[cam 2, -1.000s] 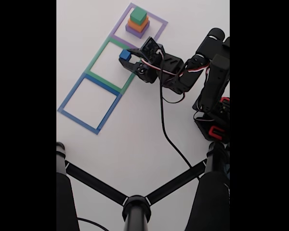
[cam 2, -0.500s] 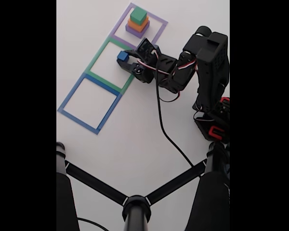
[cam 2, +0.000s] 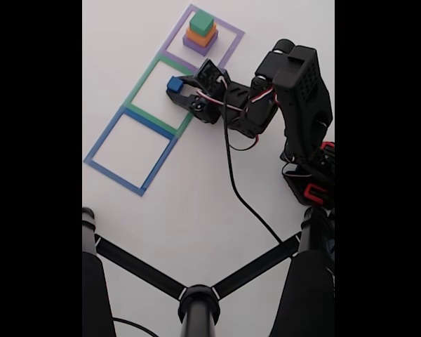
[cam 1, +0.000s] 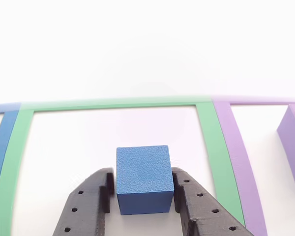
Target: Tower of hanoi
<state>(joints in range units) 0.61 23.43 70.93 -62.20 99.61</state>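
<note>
blue cube (cam 1: 144,178) pinched between gripper (cam 2: 177,90) jaws over green outline (cam 2: 156,94); three-block stack (cam 2: 200,32) untouched at 1 o'clock, most moves remaining.

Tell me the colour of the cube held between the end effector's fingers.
Blue. The cube shows best in the other view, close up between the end effector fingers.

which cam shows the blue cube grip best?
The other view: the blue cube fills the near foreground, with the gripper fingers against both its sides, inside the green taped outline. The fixed view shows the cube small, contact unclear.
</note>
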